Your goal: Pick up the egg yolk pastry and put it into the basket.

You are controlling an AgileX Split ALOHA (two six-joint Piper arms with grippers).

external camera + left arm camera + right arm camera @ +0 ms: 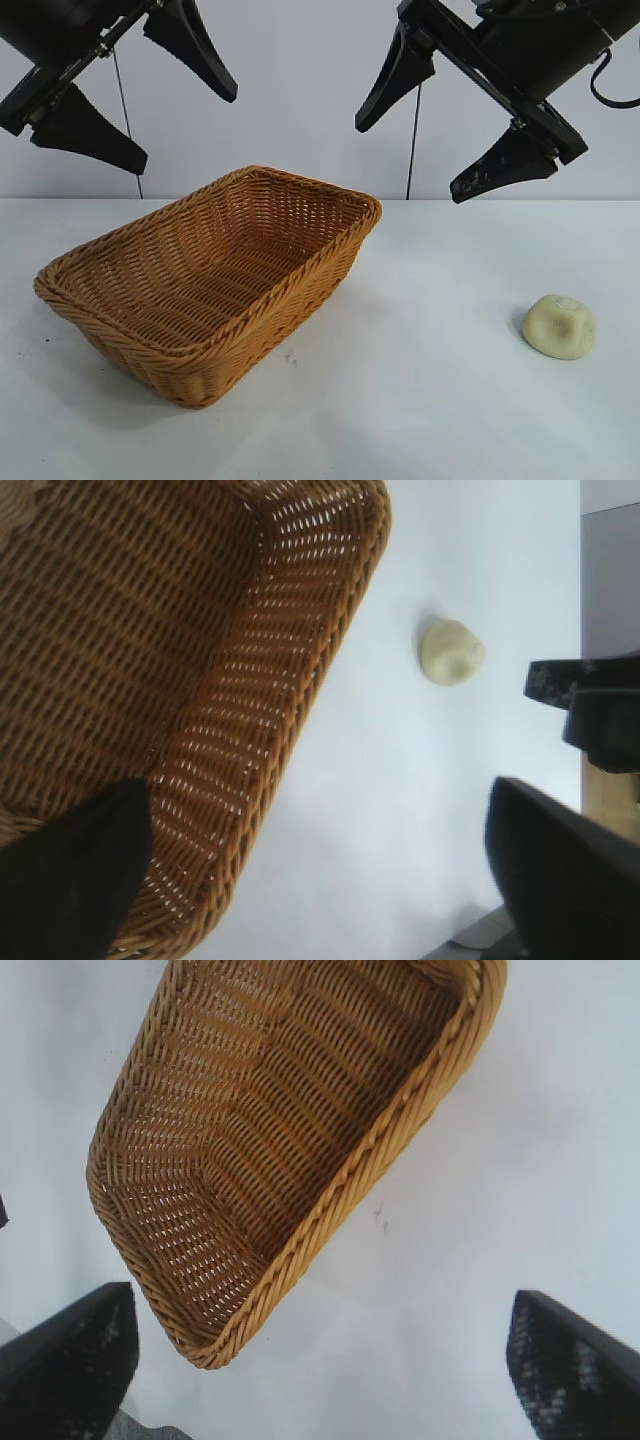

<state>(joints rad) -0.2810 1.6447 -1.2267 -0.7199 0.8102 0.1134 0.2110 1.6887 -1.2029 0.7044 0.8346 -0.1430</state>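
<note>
exterior view, nearest first: the basket (215,285) sits on the white worktop (420,400) toward the left, lying at an angle, its woven inside bare. the egg yolk pastry (559,326) lies on the worktop at the right, well apart from the basket, dimpled top up, with nothing touching it. farther back and higher, both arms hang in the air over the far edge of the worktop. the left gripper (155,95) is above and behind the basket, its jaws spread wide apart and holding nothing. the right gripper (440,130) hangs above the stretch between basket and pastry, jaws likewise wide apart and closed on nothing. both arms are cut off by the upper edge of the view, so only the jaws and part of each wrist show. two thin dark cables (413,140) run down the pale wall (300,90) behind them.

left wrist view looks down past its own dark fingertips (70,880) onto the basket's inner wall and braided rim, with the pastry small on the white surface beyond; the basket runs out of view there. the other arm's dark gripper shows at one edge, only partly visible.

right wrist view shows the basket whole but for one corner, between two widely spaced fingertips (70,1355); a small dark mark (381,1218) lies on the worktop just beside the rim. the pastry is out of this view.
</note>
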